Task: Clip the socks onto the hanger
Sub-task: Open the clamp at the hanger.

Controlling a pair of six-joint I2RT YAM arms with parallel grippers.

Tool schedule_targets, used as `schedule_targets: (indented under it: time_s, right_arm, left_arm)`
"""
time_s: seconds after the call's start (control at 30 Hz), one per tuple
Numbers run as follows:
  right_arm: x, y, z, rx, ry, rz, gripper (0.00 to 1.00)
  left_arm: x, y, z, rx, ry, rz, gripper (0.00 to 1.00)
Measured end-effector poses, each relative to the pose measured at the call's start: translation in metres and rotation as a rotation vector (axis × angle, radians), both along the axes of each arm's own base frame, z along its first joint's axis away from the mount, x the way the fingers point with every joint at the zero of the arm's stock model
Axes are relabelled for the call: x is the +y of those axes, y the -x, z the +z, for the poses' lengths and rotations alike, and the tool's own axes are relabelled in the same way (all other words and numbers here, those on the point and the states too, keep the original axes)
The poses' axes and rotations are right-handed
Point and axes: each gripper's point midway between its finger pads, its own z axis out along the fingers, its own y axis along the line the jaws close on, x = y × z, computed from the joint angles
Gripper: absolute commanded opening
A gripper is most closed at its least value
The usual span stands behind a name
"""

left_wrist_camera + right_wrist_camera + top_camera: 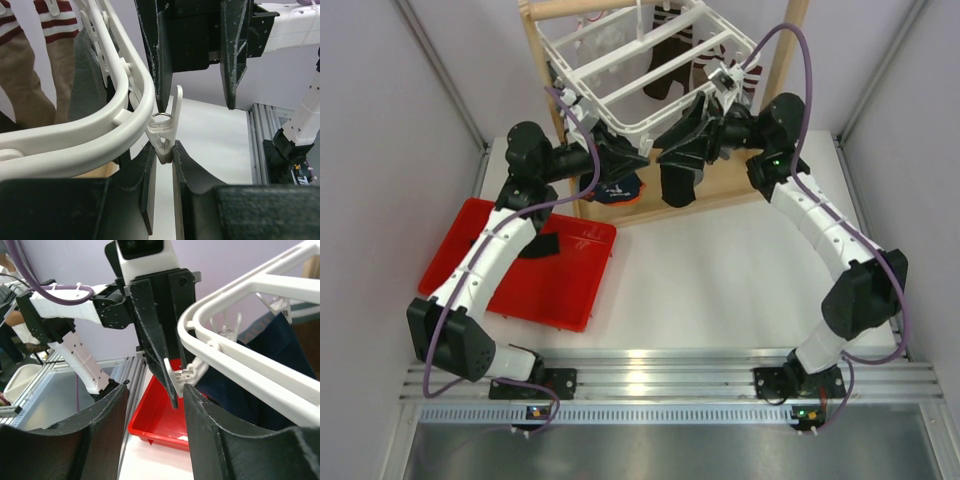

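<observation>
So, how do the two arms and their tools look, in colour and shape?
Both the left arm and the right arm have white ribbed links between bulky black joint housings, and a thin purple cable loops along each. The left tool and the right tool are matte black, each with two tapered fingers. A small red light glows on the right arm.

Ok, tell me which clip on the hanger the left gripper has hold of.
The clip at the rounded corner of the hanger, its end pinched between the fingers of the left gripper; the other clips have no gripper on them.
</observation>
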Motion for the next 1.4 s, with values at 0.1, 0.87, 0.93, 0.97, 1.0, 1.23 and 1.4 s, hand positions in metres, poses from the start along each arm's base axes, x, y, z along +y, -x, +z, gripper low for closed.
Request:
schedule_targets:
  time_s: [0.1, 0.87, 0.93, 0.97, 1.0, 1.23, 1.4]
  right_arm:
    - [0.003, 0.006, 0.004, -0.032, -0.012, 0.02, 0.49]
    - [0.014, -0.024, -0.015, 0.011, -0.076, -0.082, 0.61]
    - [0.014, -0.024, -0.012, 0.006, -0.087, -0.087, 0.59]
    - [0.014, -0.025, -0.012, 0.004, -0.091, -0.089, 0.58]
    - [0.014, -0.026, -0.011, 0.006, -0.094, -0.092, 0.58]
    - [0.018, -0.027, -0.011, 0.014, -0.103, -0.099, 0.45]
    - [0.023, -0.029, -0.008, 0.03, -0.113, -0.11, 0.14]
  left_arm:
    - [-0.001, 0.0, -0.001, 0.003, -0.003, -0.011, 0.0]
    - [-0.005, -0.007, -0.016, 0.039, -0.022, -0.072, 0.0]
    - [-0.005, -0.007, -0.015, 0.039, -0.022, -0.075, 0.0]
    - [-0.005, -0.006, -0.015, 0.038, -0.024, -0.076, 0.0]
    - [-0.005, -0.006, -0.014, 0.038, -0.026, -0.077, 0.0]
    - [-0.004, -0.003, -0.014, 0.027, -0.039, -0.093, 0.0]
    - [-0.004, -0.005, -0.018, 0.031, -0.048, -0.083, 0.06]
